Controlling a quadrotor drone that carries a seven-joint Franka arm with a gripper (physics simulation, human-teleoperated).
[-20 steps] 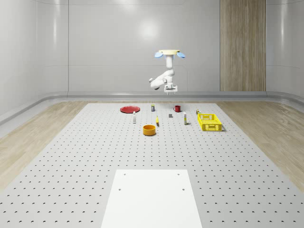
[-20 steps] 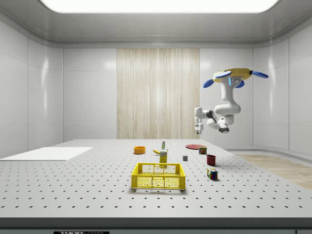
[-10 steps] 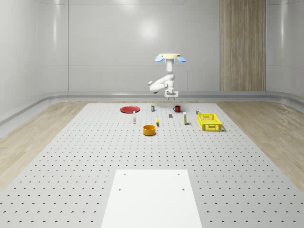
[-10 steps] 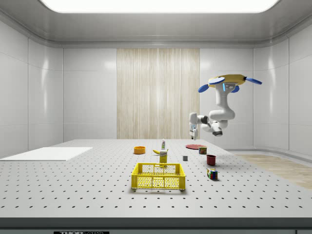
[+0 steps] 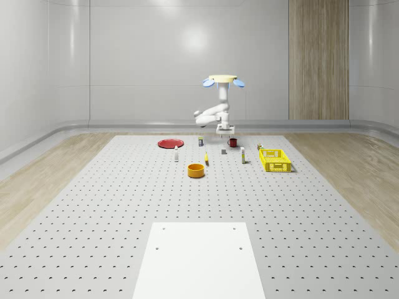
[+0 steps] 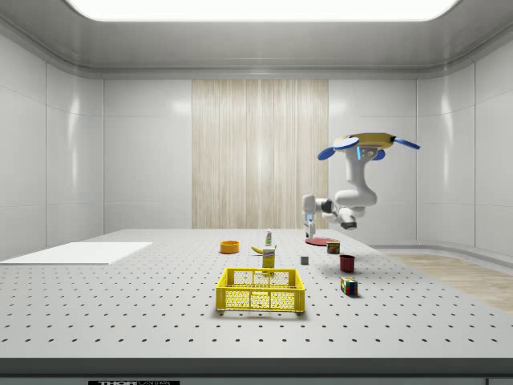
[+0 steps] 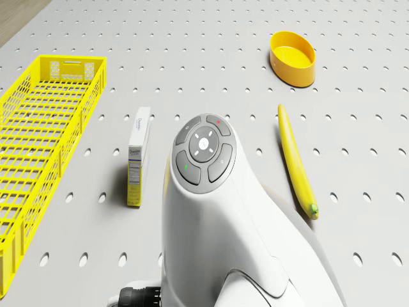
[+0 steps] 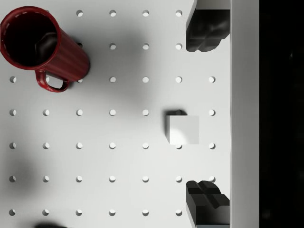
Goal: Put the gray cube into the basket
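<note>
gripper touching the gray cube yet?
Apart. Side view: gripper hangs clearly above the gray cube. Wrist view: open fingers with bare table around the cube.

I can't read any text: the white carton [image 7: 138, 155] carries print on its side, but I can't make out the words.

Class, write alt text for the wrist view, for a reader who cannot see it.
Looking straight down past the tool, whose two dark fingertips stand wide apart, a gray cube sits on the perforated white table below the gap between them. A dark red mug stands off to one side, apart from the cube.
</note>
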